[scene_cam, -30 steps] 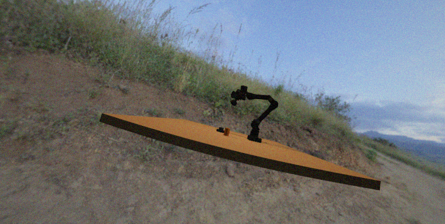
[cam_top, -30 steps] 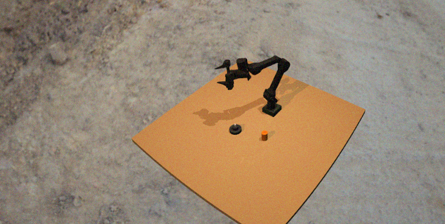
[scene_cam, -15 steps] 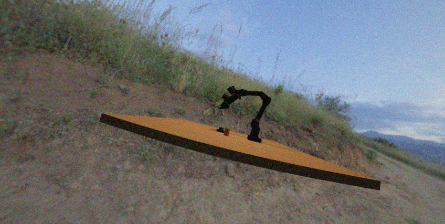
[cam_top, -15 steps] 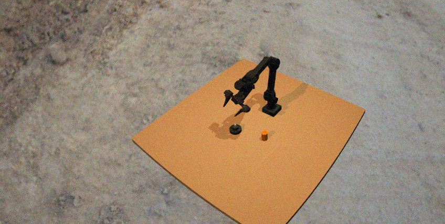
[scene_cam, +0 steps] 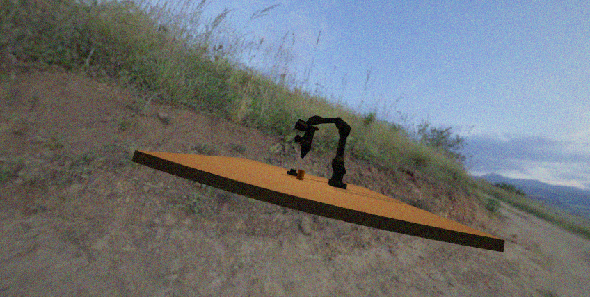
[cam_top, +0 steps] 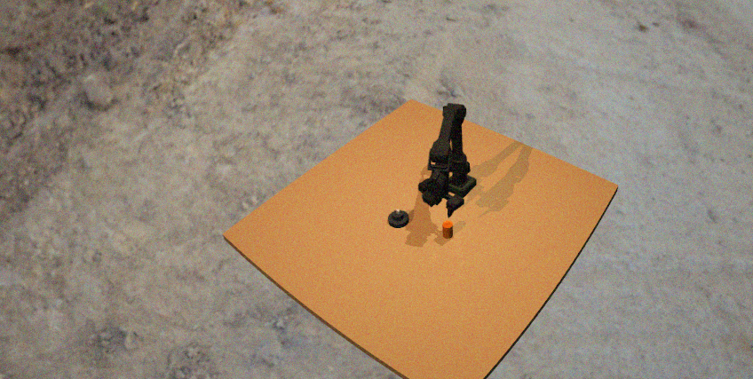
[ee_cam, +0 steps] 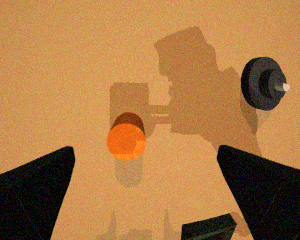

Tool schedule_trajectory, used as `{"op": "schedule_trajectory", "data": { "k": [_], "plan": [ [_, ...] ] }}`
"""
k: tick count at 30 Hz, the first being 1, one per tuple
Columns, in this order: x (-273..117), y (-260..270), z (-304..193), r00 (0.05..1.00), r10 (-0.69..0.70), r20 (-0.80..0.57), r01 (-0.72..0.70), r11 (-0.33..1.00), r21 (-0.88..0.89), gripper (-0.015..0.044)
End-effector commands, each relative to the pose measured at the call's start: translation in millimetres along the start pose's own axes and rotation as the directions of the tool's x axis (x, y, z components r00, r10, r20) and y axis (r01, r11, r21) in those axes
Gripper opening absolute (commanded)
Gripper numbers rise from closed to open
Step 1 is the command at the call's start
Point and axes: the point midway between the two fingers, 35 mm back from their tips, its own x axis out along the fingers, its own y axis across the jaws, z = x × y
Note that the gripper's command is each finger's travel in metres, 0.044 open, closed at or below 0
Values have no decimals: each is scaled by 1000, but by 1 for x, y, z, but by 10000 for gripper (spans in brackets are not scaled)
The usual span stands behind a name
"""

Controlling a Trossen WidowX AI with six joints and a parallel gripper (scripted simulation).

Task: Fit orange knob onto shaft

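The orange knob (cam_top: 447,230) (scene_cam: 300,174) (ee_cam: 126,141) stands upright on the table; its underside and hole are hidden. The dark round pedestal (cam_top: 398,222) (scene_cam: 291,172) (ee_cam: 251,85) stands a short way from it, at the upper right in the wrist view. Its silver shaft (cam_top: 398,210) (ee_cam: 286,87) is bare; its flat side cannot be made out. My gripper (cam_top: 441,209) (scene_cam: 303,156) (ee_cam: 148,154) is wide open and empty, pointing down above the knob without touching it. In the wrist view the knob shows between the fingers, left of the middle.
The arm's base (cam_top: 467,185) (scene_cam: 337,183) stands behind the knob and pedestal in the top view. A dark block, apparently that base, shows at the wrist view's bottom edge. The orange table top (cam_top: 343,264) (scene_cam: 198,163) ends in open edges. The arm's shadow falls between knob and pedestal.
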Motion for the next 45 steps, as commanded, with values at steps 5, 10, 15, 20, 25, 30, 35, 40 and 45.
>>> {"op": "schedule_trajectory", "data": {
  "k": [5,10,15,20,25,30,35,40,45],
  "plan": [
    [5,15,-17,996,-11,-91,16,998,59,440],
    [38,15,-20,996,-11,-91,17,998,58,440],
    [40,15,-20,996,-11,-91,17,998,58,440],
    [55,16,-22,996,-11,-92,17,998,58,440],
    [56,16,-22,996,-11,-92,17,998,58,440],
    [64,17,-22,996,-11,-92,17,998,58,440],
    [72,17,-22,996,-11,-92,17,998,58,440],
    [80,17,-23,996,-11,-92,17,998,58,440],
    [88,17,-24,996,-11,-92,17,998,58,440]
  ]
}}
